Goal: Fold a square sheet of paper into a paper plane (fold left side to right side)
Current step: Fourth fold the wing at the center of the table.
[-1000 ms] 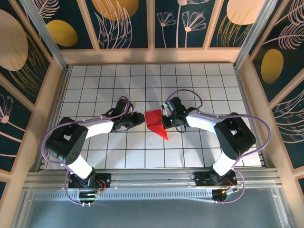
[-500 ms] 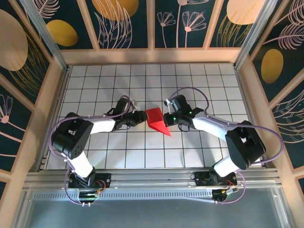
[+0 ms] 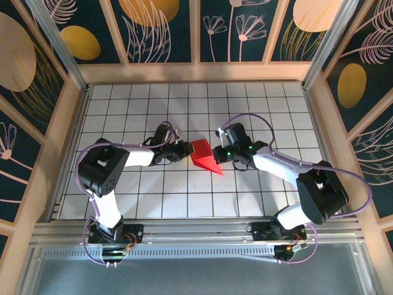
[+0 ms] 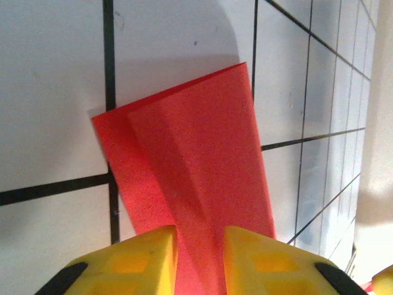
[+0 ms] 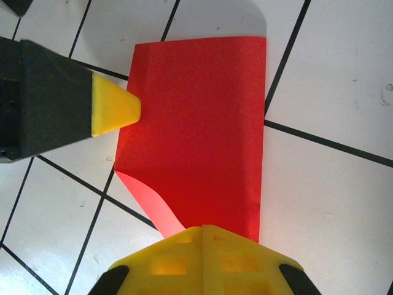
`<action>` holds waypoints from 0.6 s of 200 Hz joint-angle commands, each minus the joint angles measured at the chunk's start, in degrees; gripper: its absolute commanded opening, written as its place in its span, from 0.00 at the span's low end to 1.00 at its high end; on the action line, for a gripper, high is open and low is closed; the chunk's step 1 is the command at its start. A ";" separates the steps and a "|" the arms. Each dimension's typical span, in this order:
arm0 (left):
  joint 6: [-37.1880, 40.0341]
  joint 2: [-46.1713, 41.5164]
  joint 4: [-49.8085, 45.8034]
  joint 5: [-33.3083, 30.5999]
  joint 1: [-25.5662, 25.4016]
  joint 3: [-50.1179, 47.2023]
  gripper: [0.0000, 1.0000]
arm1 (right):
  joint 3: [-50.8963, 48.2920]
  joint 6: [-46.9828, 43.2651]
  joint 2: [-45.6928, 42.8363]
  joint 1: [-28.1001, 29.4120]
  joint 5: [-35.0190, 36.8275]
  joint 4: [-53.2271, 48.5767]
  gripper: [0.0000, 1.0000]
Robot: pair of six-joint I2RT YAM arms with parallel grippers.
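The left gripper has its yellow jaws a little apart, astride the left end of the square sheet of paper, and a crease runs into the gap between them. The right gripper has its jaws pressed together, tips held above the paper's right end. The sheet is plain bright red and folded into a narrower layered shape, with one loose flap curling at a corner and a point towards the near right. It lies mid-table on the white grid tiles, between the two grippers.
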 commanded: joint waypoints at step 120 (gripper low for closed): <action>-1.05 -1.90 0.14 1.45 0.36 1.59 0.00 | 3.32 6.25 -1.99 14.81 23.71 -9.45 0.47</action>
